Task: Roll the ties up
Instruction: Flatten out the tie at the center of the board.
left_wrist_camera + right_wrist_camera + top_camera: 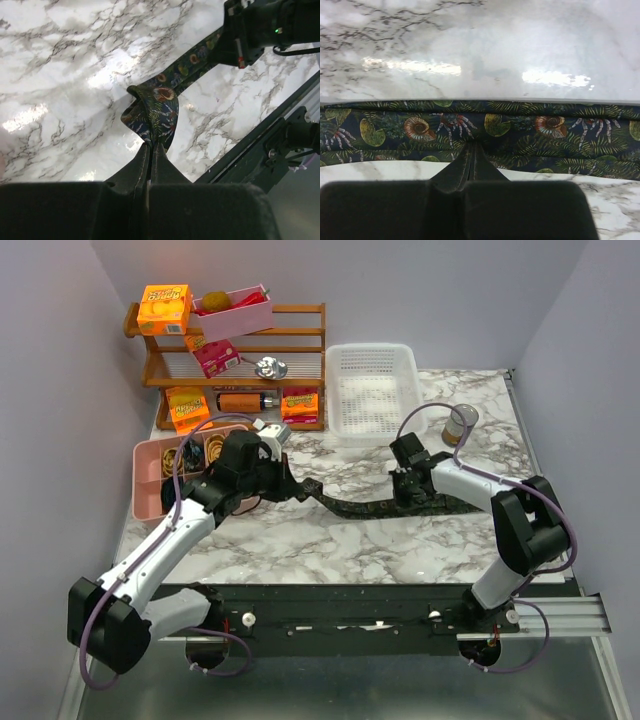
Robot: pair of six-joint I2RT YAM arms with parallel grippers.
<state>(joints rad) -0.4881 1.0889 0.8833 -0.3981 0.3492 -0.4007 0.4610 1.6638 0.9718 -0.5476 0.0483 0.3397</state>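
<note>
Stretching left-right, tie [355, 506], clamped by left end effector [150, 146], right end effector [472, 146]

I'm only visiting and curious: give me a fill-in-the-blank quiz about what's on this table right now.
1. The tie is pinched by ____ grippers, the left gripper and the right gripper.
2. The table under it has a ____ pattern.
3. The plastic basket behind the tie is coloured ____.
Missing words: two, marble, white.
</note>
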